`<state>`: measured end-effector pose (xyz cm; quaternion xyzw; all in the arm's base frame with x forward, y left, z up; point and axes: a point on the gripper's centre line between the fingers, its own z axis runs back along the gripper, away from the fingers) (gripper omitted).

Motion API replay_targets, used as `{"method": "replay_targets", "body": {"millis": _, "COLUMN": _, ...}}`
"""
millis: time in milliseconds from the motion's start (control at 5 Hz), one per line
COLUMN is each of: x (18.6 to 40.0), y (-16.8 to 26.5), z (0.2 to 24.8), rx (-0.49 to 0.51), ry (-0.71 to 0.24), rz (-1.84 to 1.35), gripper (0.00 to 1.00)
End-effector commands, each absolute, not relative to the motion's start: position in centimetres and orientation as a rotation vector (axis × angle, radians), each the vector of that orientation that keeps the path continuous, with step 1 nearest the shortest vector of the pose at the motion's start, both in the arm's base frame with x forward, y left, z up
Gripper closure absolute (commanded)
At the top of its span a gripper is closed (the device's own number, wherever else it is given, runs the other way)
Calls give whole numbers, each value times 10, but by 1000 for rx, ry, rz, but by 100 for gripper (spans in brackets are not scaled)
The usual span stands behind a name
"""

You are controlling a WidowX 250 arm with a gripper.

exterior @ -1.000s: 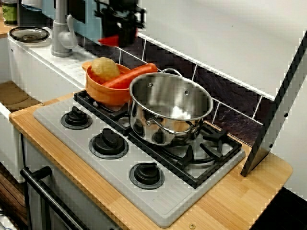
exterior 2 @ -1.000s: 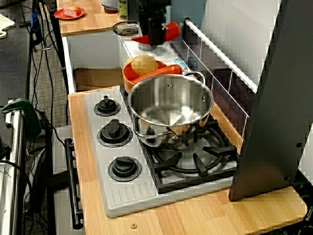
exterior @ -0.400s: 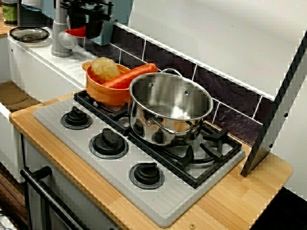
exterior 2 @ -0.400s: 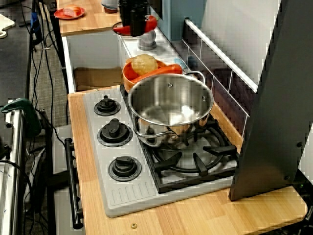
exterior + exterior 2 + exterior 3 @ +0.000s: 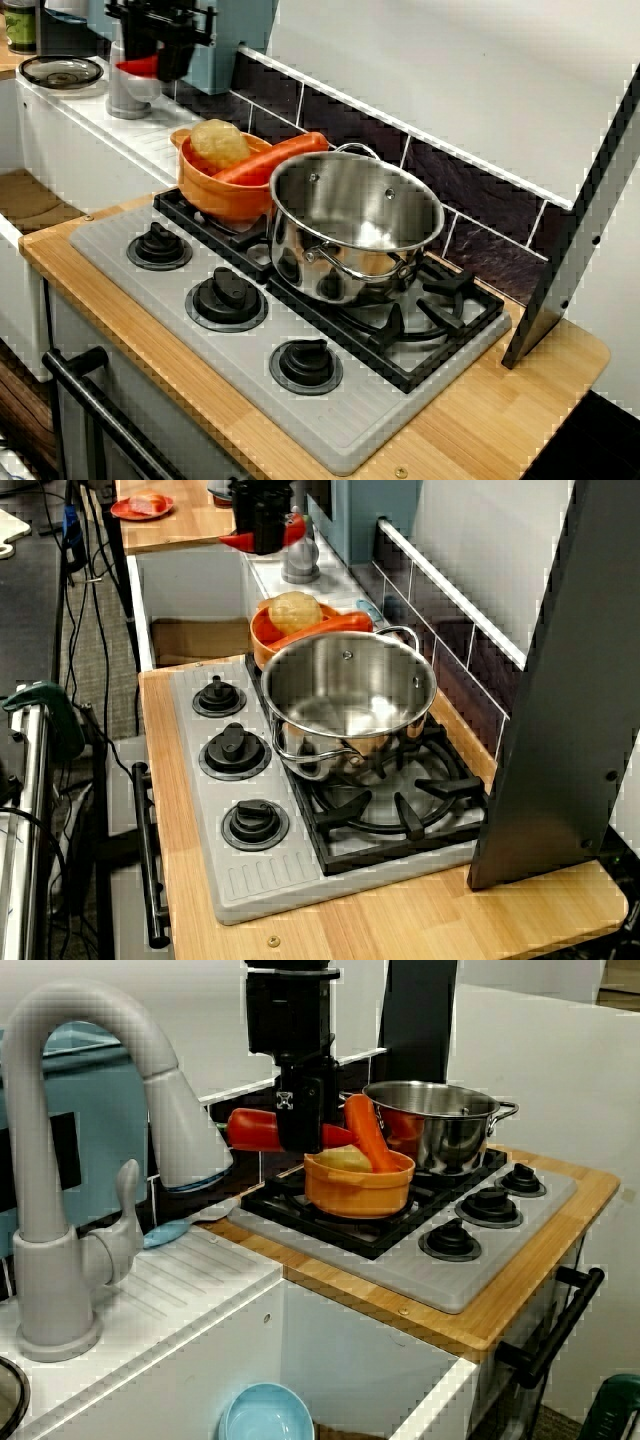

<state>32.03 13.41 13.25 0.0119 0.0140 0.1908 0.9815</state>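
My black gripper (image 5: 303, 1138) hangs over the sink's drainboard, just left of the stove, shut on a long red vegetable (image 5: 250, 1130) that sticks out on both sides. In the front view the gripper (image 5: 150, 64) and the red vegetable (image 5: 138, 68) stand before the grey faucet (image 5: 128, 88). In the end view the gripper (image 5: 264, 538) is left of the faucet (image 5: 300, 560). Nearest on the stove is an orange bowl (image 5: 360, 1190) holding a potato (image 5: 218, 143) and a carrot (image 5: 275, 158). A steel pot (image 5: 355, 230) stands beside it.
The tall faucet (image 5: 70, 1160) rises close to the gripper's left in the sink view. A blue spoon (image 5: 170, 1232) lies on the drainboard, a blue bowl (image 5: 265, 1415) in the sink. A dark slanted panel (image 5: 580, 230) stands at the stove's far end.
The gripper has carried the red vegetable leftward, from above the wall behind the orange bowl to the faucet over the sink. Bowl and pot have not moved.
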Motion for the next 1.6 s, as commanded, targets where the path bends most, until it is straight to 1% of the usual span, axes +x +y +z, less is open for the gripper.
{"method": "replay_targets", "body": {"millis": 0, "x": 315, "y": 148, "z": 143, "rx": 42, "ry": 4, "rz": 407, "gripper": 100}}
{"method": "replay_targets", "body": {"millis": 400, "x": 314, "y": 148, "z": 140, "rx": 35, "ry": 4, "rz": 411, "gripper": 100}}
{"method": "replay_targets", "body": {"millis": 800, "x": 313, "y": 139, "z": 141, "rx": 27, "ry": -17, "rz": 368, "gripper": 100}}
{"method": "replay_targets", "body": {"millis": 1000, "x": 315, "y": 142, "z": 139, "rx": 48, "ry": 27, "rz": 391, "gripper": 0}}
{"method": "replay_targets", "body": {"millis": 1400, "x": 323, "y": 133, "z": 137, "rx": 70, "ry": 28, "rz": 363, "gripper": 0}}
